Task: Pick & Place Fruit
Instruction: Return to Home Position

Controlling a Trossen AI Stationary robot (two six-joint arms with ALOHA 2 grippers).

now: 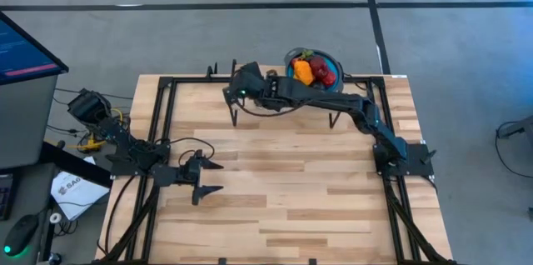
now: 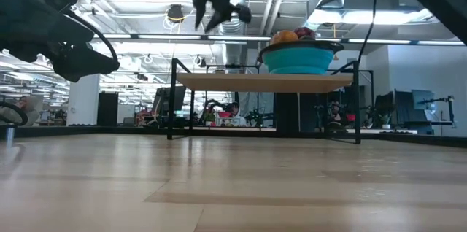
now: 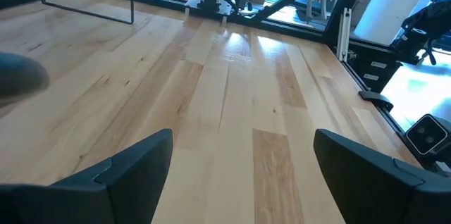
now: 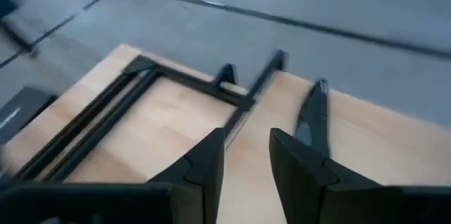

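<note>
The fruit (image 1: pixel 313 70), small orange, red, yellow and dark pieces, lies heaped in the round blue bowl (image 1: pixel 335 80) at the table's far edge. It also shows in the low view (image 2: pixel 295 36), above the bowl's rim (image 2: pixel 303 47). My right gripper (image 1: pixel 226 92) hangs above the table's far left part, left of the bowl, with its fingers a little apart and empty (image 4: pixel 246 146). My left gripper (image 1: pixel 210 178) is wide open and empty (image 3: pixel 243 160) over the table's left side.
A black metal frame (image 1: pixel 166 90) runs along the table's edges. A slim dark object (image 4: pixel 313 111) lies near the far left corner, ahead of my right gripper. Bare wood (image 1: pixel 291 182) fills the table's middle and near part.
</note>
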